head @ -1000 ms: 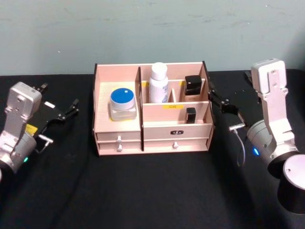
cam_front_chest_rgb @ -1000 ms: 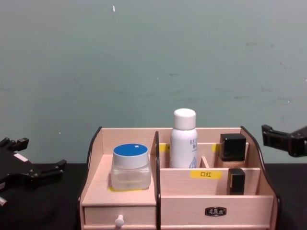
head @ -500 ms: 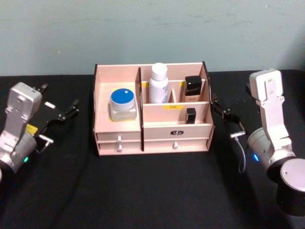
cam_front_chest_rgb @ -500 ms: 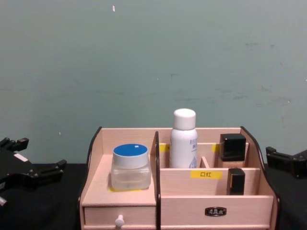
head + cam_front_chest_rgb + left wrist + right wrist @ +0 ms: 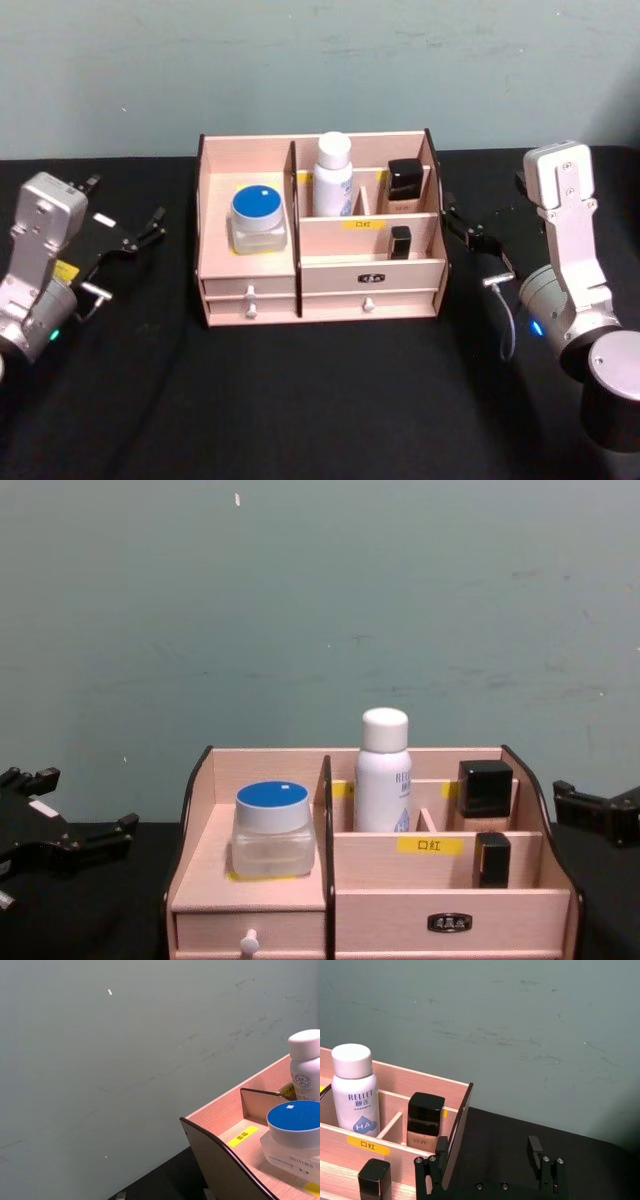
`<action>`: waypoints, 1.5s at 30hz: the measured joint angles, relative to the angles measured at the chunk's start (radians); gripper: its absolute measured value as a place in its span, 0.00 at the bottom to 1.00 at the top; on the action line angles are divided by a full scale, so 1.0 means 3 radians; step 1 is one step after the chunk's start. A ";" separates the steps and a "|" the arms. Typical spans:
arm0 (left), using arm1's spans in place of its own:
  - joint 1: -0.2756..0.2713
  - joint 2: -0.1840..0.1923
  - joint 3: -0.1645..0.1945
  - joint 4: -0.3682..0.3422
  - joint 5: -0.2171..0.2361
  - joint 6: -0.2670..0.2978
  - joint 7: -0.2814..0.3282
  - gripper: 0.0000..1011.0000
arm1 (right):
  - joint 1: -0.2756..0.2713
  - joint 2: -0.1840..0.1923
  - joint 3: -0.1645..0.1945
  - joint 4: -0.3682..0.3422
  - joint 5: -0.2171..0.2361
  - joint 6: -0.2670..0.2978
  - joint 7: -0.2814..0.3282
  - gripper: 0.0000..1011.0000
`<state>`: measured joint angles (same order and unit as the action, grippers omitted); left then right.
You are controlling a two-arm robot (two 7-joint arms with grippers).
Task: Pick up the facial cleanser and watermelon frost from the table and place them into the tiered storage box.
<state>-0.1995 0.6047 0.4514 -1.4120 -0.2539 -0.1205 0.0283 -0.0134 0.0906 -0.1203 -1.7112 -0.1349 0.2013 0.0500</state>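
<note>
Head view: the box (image 5: 320, 268) sits mid-table between the left gripper (image 5: 133, 236) and right gripper (image 5: 470, 233), both apart from it, fingers spread and empty. Chest view: a white bottle (image 5: 384, 770) and blue-lidded jar (image 5: 273, 829) stand in its compartments. Right wrist view: the open fingers (image 5: 535, 1151) hover beside the box's side wall.

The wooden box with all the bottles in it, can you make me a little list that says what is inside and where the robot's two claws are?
box: tiered storage box on the black table
left compartment: blue-lidded jar
back middle: white bottle
back right: black-capped bottle
front right: small black item
left gripper: open, beside the box's left
right gripper: open, beside the box's right
</note>
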 joint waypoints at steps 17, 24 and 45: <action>0.0000 0.0000 0.0000 0.0000 0.0000 0.0000 0.0000 0.99 | 0.0000 0.0004 -0.0005 -0.0009 0.0001 0.0004 -0.0004 0.99; 0.0000 0.0000 0.0000 0.0000 0.0000 0.0000 0.0000 0.99 | 0.0000 0.0004 -0.0005 -0.0011 0.0002 0.0005 -0.0005 0.99; 0.0000 0.0000 0.0000 0.0000 0.0000 0.0000 0.0000 0.99 | 0.0000 0.0004 -0.0005 -0.0011 0.0004 0.0005 -0.0004 0.99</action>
